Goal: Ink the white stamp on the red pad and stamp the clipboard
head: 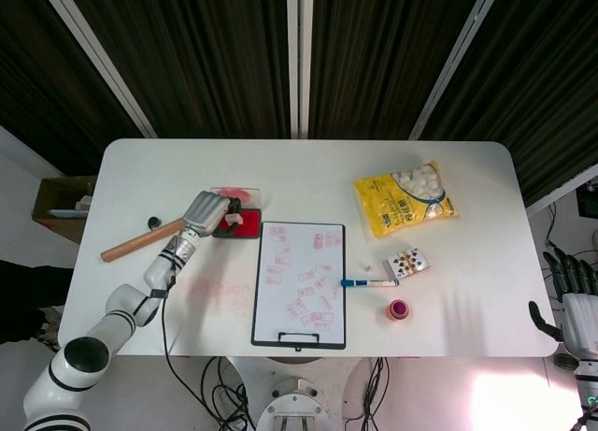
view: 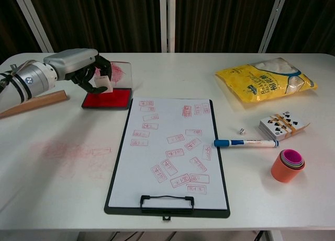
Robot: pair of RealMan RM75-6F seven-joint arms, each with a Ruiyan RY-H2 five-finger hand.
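Nearest you, the black clipboard with red-stamped white paper (view: 168, 152) lies flat on the white bench (view: 63, 188). Beyond it, your left hand (view: 78, 68) pinches the small white cube stamp (view: 100, 83) just above the red rectangular ink pad (view: 108, 99). Your right hand (head: 572, 286) hangs off-bench, fingers apart, holding nothing.

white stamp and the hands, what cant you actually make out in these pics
- White stamp: its inked face is turned down and the left hand wraps it; the head view shows it too small.
- Red pad: whether the stamp touches it is unclear in both views.
- Right hand: cut off by the head view's edge, absent from the chest view.
- Clipboard: stamp marks too small to read.
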